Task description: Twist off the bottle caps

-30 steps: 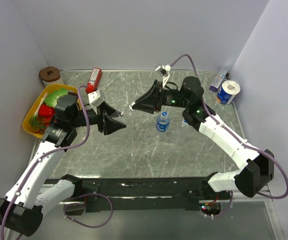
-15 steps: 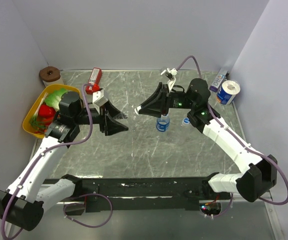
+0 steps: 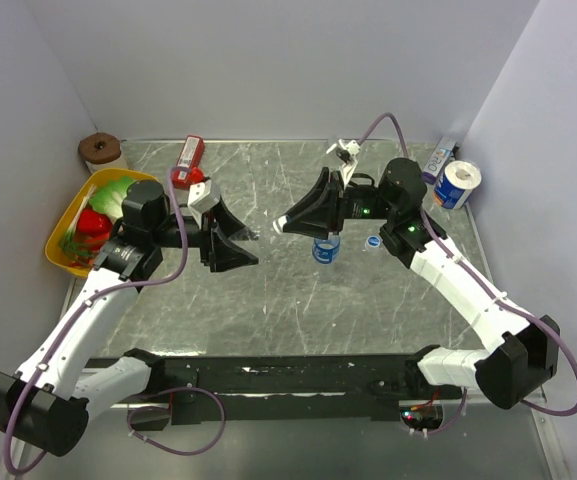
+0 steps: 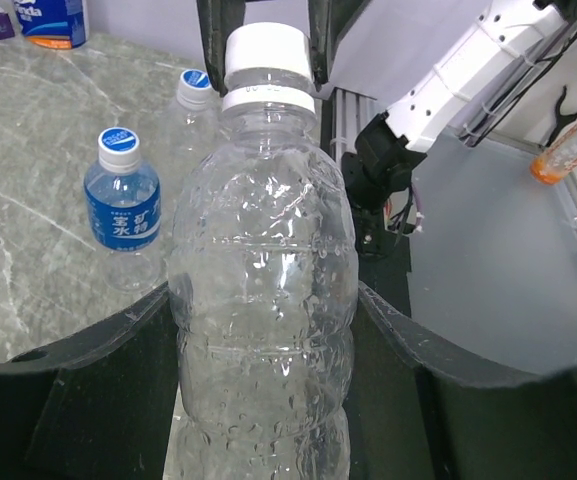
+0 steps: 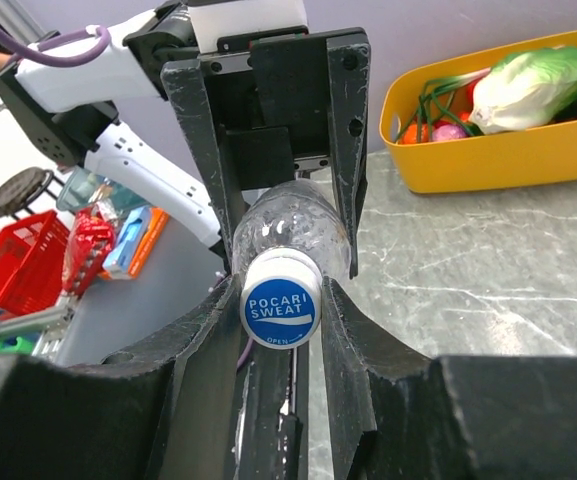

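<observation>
Further right: left tool [image 3: 245, 252] tight around bottle [image 4: 263, 300], right tool [image 3: 286, 220] tight on cap [image 5: 281, 312].

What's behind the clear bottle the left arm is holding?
A blue-labelled bottle stands behind it in the left wrist view. A second bottle's blue cap peeks out; its body is partly covered by the held bottle.

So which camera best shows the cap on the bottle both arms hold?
The right wrist view: the cap faces the lens, its blue printed top readable, pinched by the right pincer. The left wrist view shows only its white side; from above it is too small to make out.
</observation>
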{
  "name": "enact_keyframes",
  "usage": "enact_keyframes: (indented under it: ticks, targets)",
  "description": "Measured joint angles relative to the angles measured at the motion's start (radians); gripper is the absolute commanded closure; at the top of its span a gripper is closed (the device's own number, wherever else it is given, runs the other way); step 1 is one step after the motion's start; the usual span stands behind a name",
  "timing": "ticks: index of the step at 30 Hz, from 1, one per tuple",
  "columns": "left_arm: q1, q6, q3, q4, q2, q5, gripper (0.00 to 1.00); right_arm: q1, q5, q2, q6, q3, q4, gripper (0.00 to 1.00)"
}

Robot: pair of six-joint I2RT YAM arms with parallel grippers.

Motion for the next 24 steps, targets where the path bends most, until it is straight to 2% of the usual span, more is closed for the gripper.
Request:
enact_keyframes:
  ticks: [1,2,3,6,11,16,24]
  targets:
    - [0.0,0.005,0.0,-0.003,0.0,-0.002,0.62,0.0,0.0,0.0,-0.001,0.0,-0.002,0.44]
    - [0.004,0.015,0.002,-0.019,-0.002,0.003,0.62,-0.013,0.003,-0.005,-0.005,0.0,-0.011,0.3]
    - [0.013,0.024,0.004,-0.034,-0.006,0.007,0.62,-0.039,0.018,-0.01,-0.006,0.0,-0.016,0.24]
    - [0.023,0.047,0.018,-0.063,-0.021,0.013,0.61,-0.104,0.071,-0.016,-0.001,0.0,-0.026,0.15]
    - [0.003,0.093,0.03,-0.093,-0.044,-0.038,0.62,-0.112,0.137,-0.016,0.033,0.014,-0.086,0.04]
    - [-0.063,0.135,0.031,-0.122,-0.055,-0.235,0.63,-0.108,0.171,-0.016,0.12,0.042,-0.1,0.0]
    - [-0.174,0.165,0.031,-0.145,-0.062,-0.603,0.63,-0.019,0.303,0.024,0.169,0.146,-0.252,0.06]
